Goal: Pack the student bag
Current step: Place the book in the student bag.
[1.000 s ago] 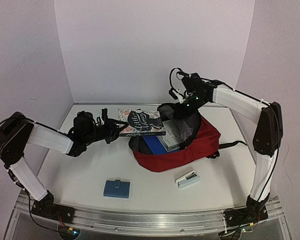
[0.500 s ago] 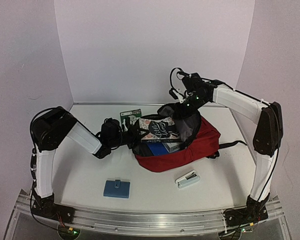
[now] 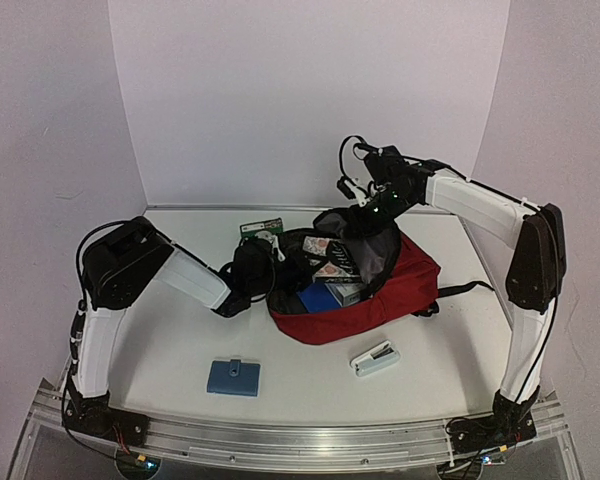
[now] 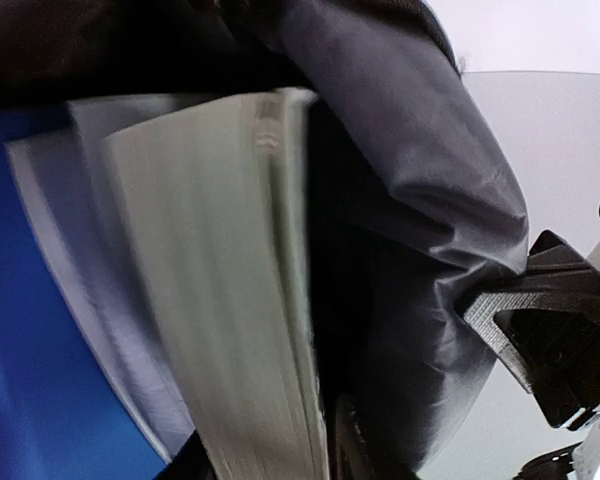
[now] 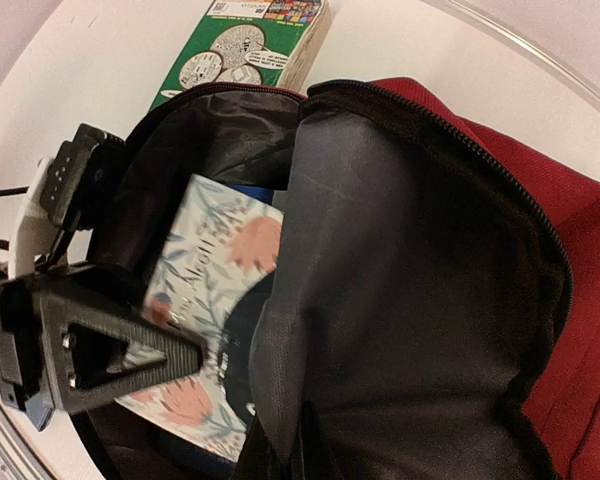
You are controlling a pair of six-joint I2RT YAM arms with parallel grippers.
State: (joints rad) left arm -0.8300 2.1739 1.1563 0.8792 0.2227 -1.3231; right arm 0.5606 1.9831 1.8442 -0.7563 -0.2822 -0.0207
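The bag (image 3: 395, 290) lies flat on the table (image 3: 170, 340), right of centre. Its long axis runs roughly from 8 to 2 o'clock in the top view. The open mouth is at the 8 o'clock end, facing the left arm, and the closed red bottom is at the 2 o'clock end. A black strap (image 3: 467, 289) trails off toward 3 o'clock. The upper side of the mouth is lifted, grey lining showing, and the right gripper (image 3: 360, 217) is pinched closed on its top edge at the bag's 12 o'clock. Inside the mouth a floral book (image 3: 328, 258) lies tilted on top, partly over a blue book (image 3: 313, 297). Beside the blue one, deeper toward 3 o'clock, is a paler book (image 3: 348, 293). The left gripper (image 3: 283, 265) reaches into the mouth from 9 o'clock and sits at the floral book. Its wrist view shows page edges (image 4: 240, 300) close up and the right gripper off to the side, pinching the lining. The left jaws look partly apart, but I cannot tell whether they grip the book. On the table outside the bag, a green book (image 3: 262, 230) lies at 10 o'clock, just beside the mouth. A stapler (image 3: 376, 358) lies near at 6 o'clock, and a blue case (image 3: 233, 377) lies farther off at 7 o'clock.
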